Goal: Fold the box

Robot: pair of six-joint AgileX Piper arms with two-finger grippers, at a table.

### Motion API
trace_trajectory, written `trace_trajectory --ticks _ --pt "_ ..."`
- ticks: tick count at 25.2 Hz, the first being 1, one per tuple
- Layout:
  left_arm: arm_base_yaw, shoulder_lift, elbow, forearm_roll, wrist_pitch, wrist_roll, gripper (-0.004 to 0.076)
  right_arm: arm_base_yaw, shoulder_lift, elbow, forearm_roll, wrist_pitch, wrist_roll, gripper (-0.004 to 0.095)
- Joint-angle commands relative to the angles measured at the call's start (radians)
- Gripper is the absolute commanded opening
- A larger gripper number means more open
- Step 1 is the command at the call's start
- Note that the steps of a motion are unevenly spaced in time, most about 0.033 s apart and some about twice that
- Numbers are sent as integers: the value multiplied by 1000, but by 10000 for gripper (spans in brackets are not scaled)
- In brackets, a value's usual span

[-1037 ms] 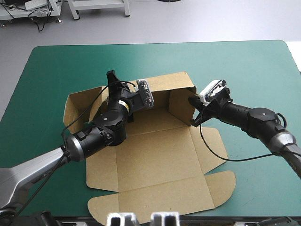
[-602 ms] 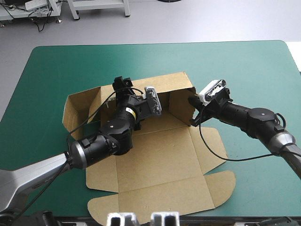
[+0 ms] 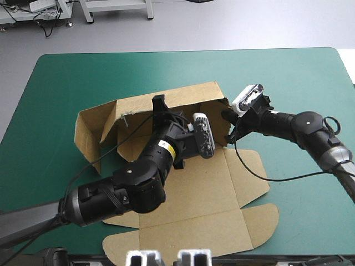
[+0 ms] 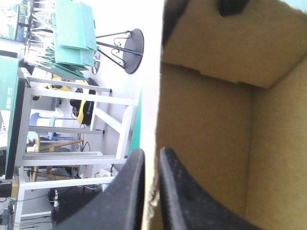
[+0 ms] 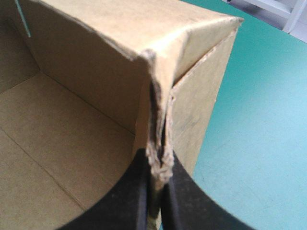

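The brown box (image 3: 188,188) lies in the middle of the teal-green table, its back wall and right side wall raised and its floor flat. My left gripper (image 3: 160,103) pinches the top edge of the back wall near its middle; in the left wrist view its black fingers (image 4: 149,191) are all but shut on the thin edge of the board (image 4: 216,129). My right gripper (image 3: 227,115) holds the back right corner. There, in the right wrist view, the fingers (image 5: 158,184) clamp a doubled edge of board (image 5: 72,124) where the two walls meet.
The lid panel (image 3: 199,235) lies flat toward the near table edge, and a rounded side flap (image 3: 250,172) lies flat on the right. The box's left wall flap (image 3: 91,124) stands half raised. Bare teal-green cover (image 3: 288,77) surrounds the box.
My left arm has slid to the right along the back wall, still gripping its top edge, and the wall now leans over the floor. The right gripper has kept its hold on the corner.
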Motion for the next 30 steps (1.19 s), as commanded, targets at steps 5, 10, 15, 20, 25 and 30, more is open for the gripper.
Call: trace_trajectory --ticks 5,10,15,20,25,30 --pt "299 -44 -374 -368 15 208 15 2 -28 -317 -588 312 540 -18" --pt "756 -44 -445 -889 37 367 15 2 -28 -451 -764 497 720 -18" --pt "1038 -44 -445 -1233 67 469 15 2 -15 -503 -878 553 840 -18" --pt "1184 -42 -445 -1303 121 490 14 2 64 -544 -920 651 895 -18" --pt "1251 -42 -445 -1303 158 490 12 2 208 -620 -921 700 927 -18" --pt "1253 -40 -445 -1302 160 490 11 2 382 -762 -903 700 976 -18"
